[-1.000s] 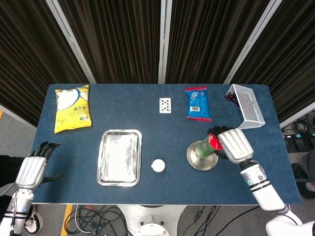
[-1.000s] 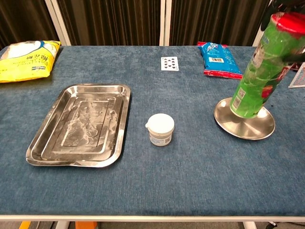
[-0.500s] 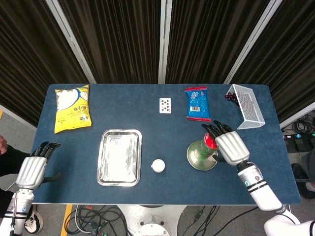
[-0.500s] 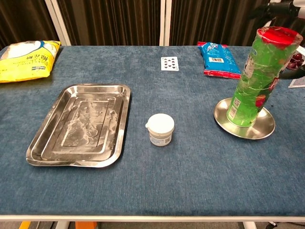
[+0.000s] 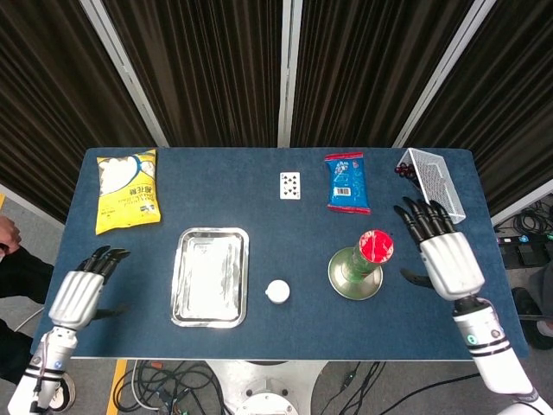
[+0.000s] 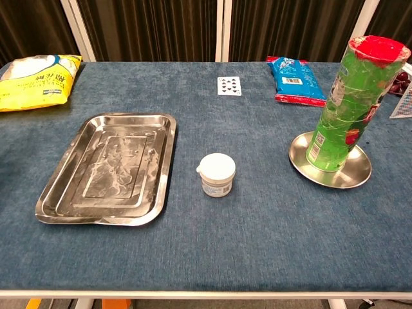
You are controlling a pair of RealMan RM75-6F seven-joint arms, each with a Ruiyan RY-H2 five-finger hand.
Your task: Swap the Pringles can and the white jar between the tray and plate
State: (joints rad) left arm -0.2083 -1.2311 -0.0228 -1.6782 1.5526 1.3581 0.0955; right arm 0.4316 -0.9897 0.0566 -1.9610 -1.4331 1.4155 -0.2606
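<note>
The green Pringles can [image 5: 366, 258] [image 6: 349, 108] with a red lid stands upright on the round metal plate [image 5: 344, 281] [image 6: 335, 172] at the right. The white jar [image 5: 277, 291] [image 6: 216, 174] sits on the blue cloth between the plate and the empty steel tray [image 5: 209, 277] [image 6: 109, 168]. My right hand [image 5: 445, 253] hovers to the right of the can, fingers spread, holding nothing. At the table's front left corner my left hand [image 5: 84, 292] is open too. Neither hand shows in the chest view.
A yellow snack bag [image 5: 128, 190] [image 6: 36, 72] lies at the back left. A playing card [image 5: 290, 185] [image 6: 230, 85] and a blue snack pack [image 5: 347, 182] [image 6: 294, 80] lie at the back middle. A tipped wire basket [image 5: 434, 184] sits at the back right corner.
My right hand let go of the Pringles can and drew back to the right; the can went from tilted to upright on the plate. My left hand moved slightly inward.
</note>
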